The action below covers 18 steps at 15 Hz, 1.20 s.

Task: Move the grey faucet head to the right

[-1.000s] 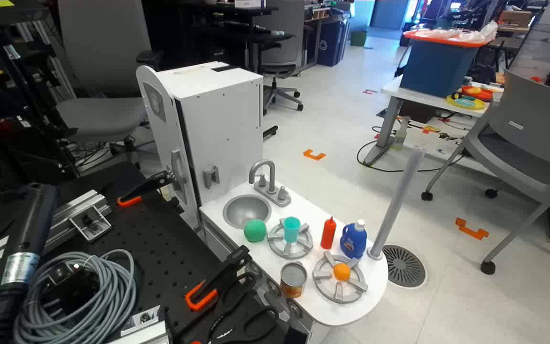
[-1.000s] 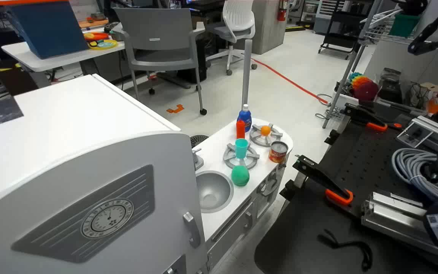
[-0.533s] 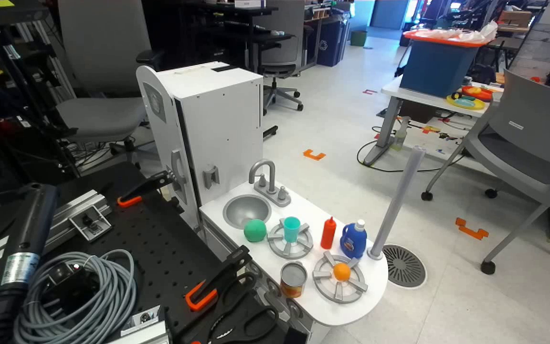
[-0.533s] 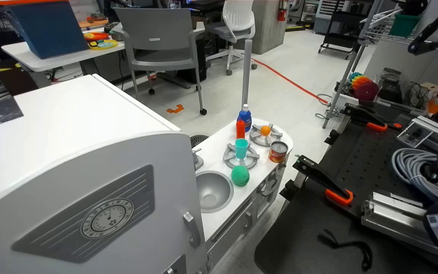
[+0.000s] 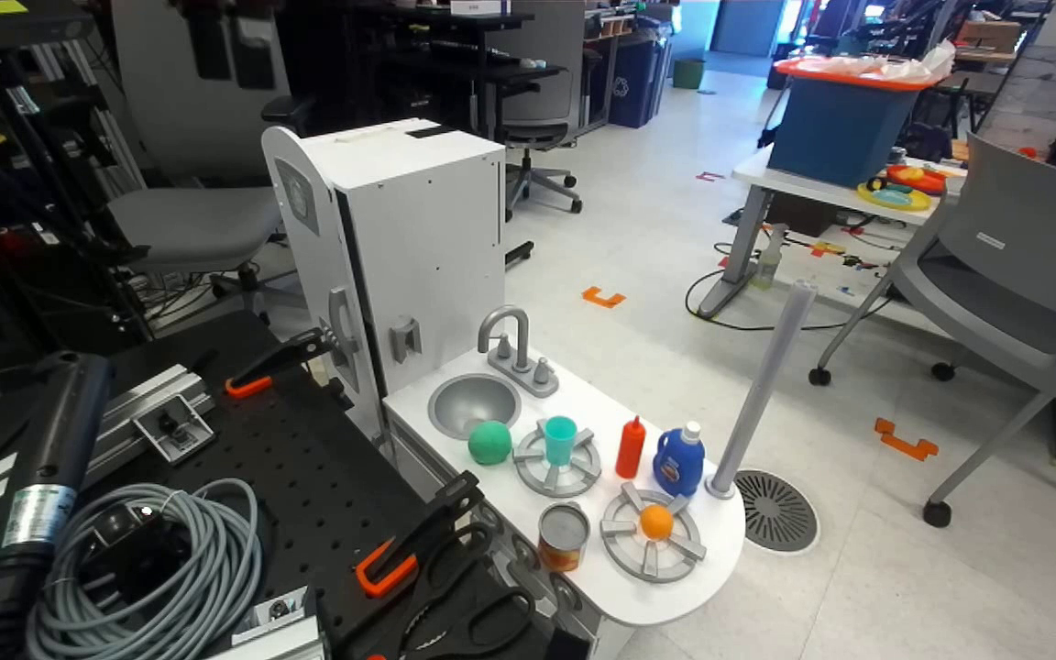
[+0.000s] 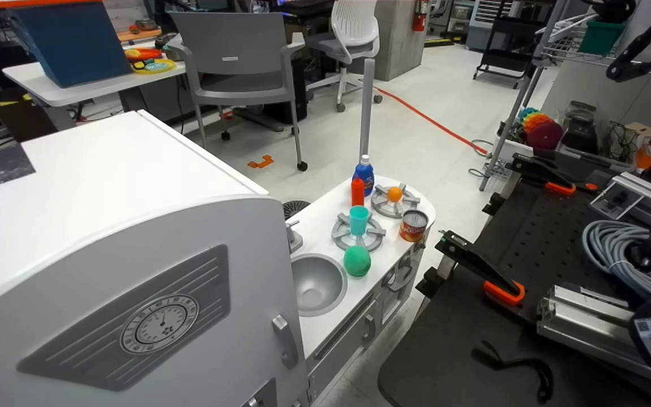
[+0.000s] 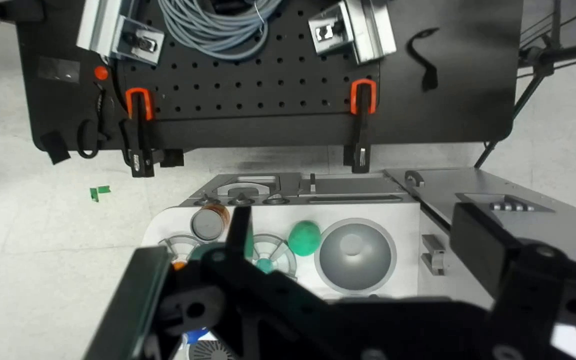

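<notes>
Silver-grey arched toy faucet head (image 5: 522, 335) upright on the white toy-kitchen counter (image 5: 629, 600), tip angled toward the round grey sink basin (image 5: 473, 408), nothing gripping it. Black 2-fingered gripper (image 7: 313, 245): jaws spread wide, nothing held. Judged early, approach only; swing yet to be made.

Could go wrong: jaws this wide may clip either of the 2 stubby grey tap handles (image 5: 542, 371) flanking the neck, if lowered too far or off-centre. A push close to the riser would likely rock its grey base plate (image 5: 528, 379) instead of swinging the spout. Sight poor too: gripper body seems to cover the faucet head in the wrist view, and in an exterior view the tall white boxy toy refrigerator (image 6: 133, 243) hides the neck.

In the way: that refrigerator, a wall beside the basin, little room on that side. Matte green ball (image 5: 489, 443) just beside the basin, apt to roll if brushed. Turquoise cup (image 5: 560, 440) upright on a grey spoked burner (image 5: 529, 453), easily tipped. Farther along, red squeeze bottle (image 5: 631, 449) and blue white-capped jug (image 5: 679, 463), likely outside the path
</notes>
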Tool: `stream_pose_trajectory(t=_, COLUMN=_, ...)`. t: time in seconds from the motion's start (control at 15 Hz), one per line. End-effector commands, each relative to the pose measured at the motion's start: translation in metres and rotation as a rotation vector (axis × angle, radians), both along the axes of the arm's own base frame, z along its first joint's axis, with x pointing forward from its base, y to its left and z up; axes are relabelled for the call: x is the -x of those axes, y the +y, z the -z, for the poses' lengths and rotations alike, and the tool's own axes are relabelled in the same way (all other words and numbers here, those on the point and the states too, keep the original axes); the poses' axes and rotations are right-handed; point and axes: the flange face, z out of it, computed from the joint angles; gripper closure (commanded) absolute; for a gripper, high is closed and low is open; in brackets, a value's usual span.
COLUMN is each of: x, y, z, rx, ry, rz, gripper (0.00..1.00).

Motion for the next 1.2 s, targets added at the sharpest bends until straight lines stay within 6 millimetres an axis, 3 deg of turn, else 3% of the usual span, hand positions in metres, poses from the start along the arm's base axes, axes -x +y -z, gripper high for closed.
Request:
stream_pose_trajectory(t=0.0, x=-0.057, y=0.006, z=0.055, rx=-0.018, ry=-0.004, rz=0.070, gripper=0.00)
stream_pose_trajectory(t=0.67, x=-0.188, y=-0.004, z=0.242, rx=0.018, ry=-0.122, rz=0.242, gripper=0.00)
stream_pose_trajectory(t=0.93, x=-0.224, y=0.021, z=0.318, rx=0.017, ry=-0.128, rz=0.202, gripper=0.00)
stream_pose_trajectory(t=1.13, x=-0.235, y=0.048, z=0.356, rx=0.037, ry=-0.131, rz=0.139, gripper=0.00)
